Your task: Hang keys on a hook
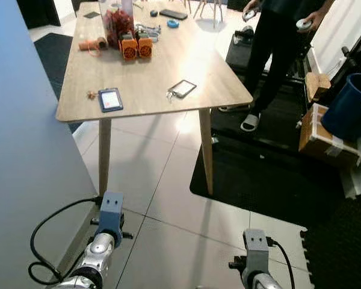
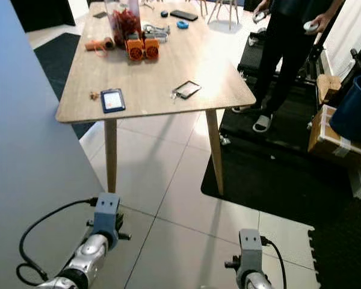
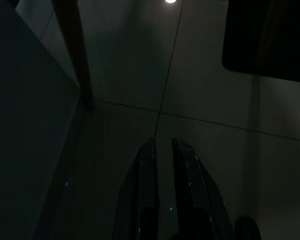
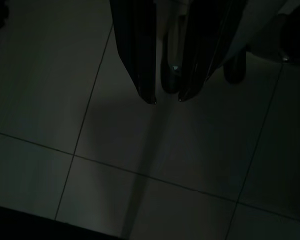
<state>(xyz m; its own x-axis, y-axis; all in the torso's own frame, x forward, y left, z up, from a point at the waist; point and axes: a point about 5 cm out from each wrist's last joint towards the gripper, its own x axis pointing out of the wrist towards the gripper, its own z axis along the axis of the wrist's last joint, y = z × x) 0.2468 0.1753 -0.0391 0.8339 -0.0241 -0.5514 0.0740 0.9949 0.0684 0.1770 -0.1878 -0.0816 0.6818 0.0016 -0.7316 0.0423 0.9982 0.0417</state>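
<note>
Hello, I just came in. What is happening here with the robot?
Nothing is being handled yet. The robot faces a wooden table with both arms hanging low over the tiled floor; the left gripper and right gripper hold nothing, fingers slightly apart. A key bunch with a card tag lies near the table's near edge. A person stands to the right of the table.

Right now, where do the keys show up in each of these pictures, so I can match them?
Left eye view: the keys lie on the table, right of middle, near its front edge.
Right eye view: same spot on the table, near the front edge.
Left wrist view: dark floor tiles and what looks like a table leg.
Right wrist view: dark floor tiles.
Shared landmark: the blue device, left of the keys in both eye views.
</note>
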